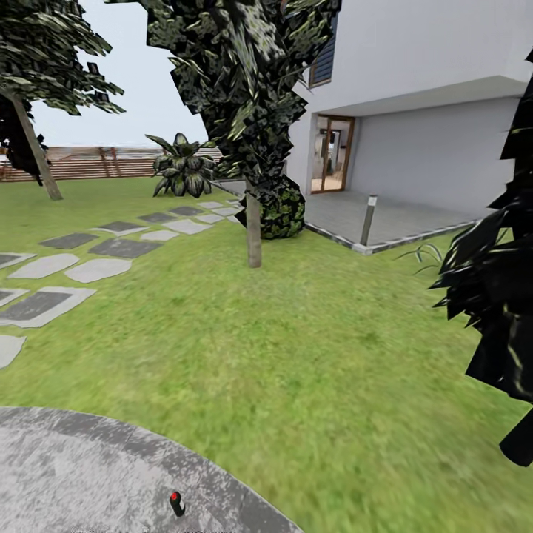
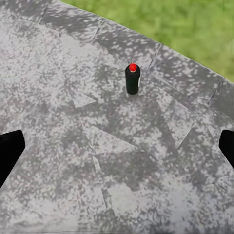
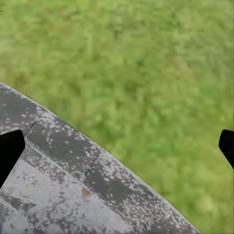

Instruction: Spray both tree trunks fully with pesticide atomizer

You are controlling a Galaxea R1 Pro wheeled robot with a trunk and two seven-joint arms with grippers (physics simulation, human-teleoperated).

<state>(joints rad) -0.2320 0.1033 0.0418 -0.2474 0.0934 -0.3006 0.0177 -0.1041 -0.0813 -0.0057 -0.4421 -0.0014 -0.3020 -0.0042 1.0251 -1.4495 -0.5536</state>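
Standing upright on the floor (image 1: 81, 466), the pesticide atomizer (image 1: 177, 503) is seen low in the head view, w/ long axis vertical and red top uppermost. It is placed near the curved edge of the grey paving, the lawn (image 1: 296, 355) lying just beyond. In the left wrist view the atomizer (image 2: 132, 79) is again noted upright, red cap toward the camera, free-standing, nothing touching it.

Left gripper (image 2: 117, 148): only two dark fingertips are visible at opposite frame edges, set wide apart, nothing held between; atomizer well ahead of them. Right gripper (image 3: 117, 148): fingertips likewise spread wide, nothing held, positioned over the paving edge and grass.

Beyond the lawn, a pale-trunked tree (image 1: 253, 229) is observed approx. centre, a second tree (image 1: 37, 159) at far left by the slat fence (image 1: 96, 164). Stepping stones (image 1: 96, 268) are laid across the grass; a white house (image 1: 429, 126) stands at right.
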